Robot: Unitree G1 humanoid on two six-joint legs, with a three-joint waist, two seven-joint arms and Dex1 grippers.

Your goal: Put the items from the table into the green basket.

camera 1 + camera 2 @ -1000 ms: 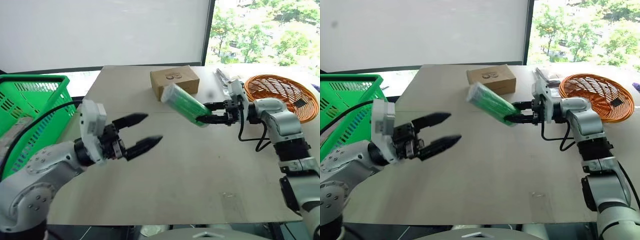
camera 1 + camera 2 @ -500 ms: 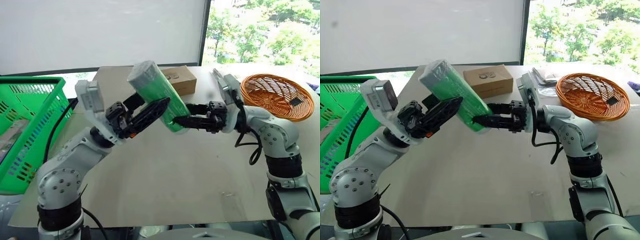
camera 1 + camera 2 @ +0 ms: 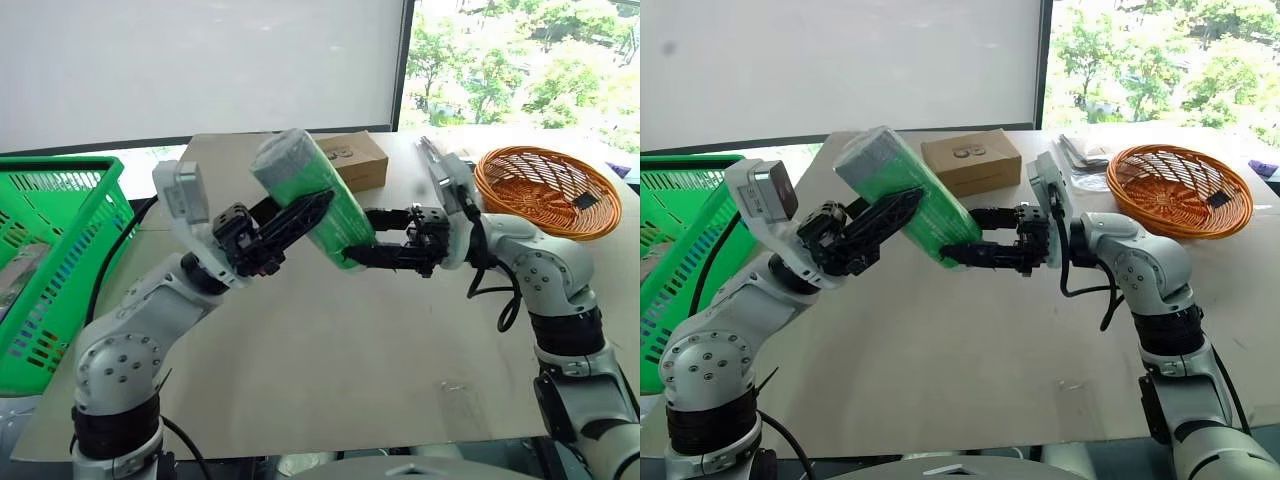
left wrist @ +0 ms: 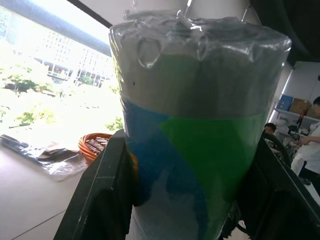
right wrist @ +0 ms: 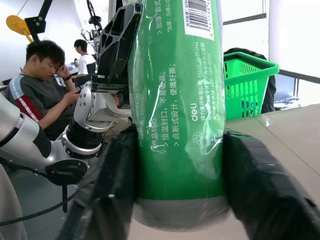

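Green basket at far left, slotted sides. Left gripper clamped around green can, held tilted above table: shrink-wrapped cylinder, grey cap ends, blue patch, barcode. Right gripper at can's lower end, fingers parted, beside it. Brown box behind. Orange wicker basket far right.

bare table in front, brown box behind can, green basket open at left
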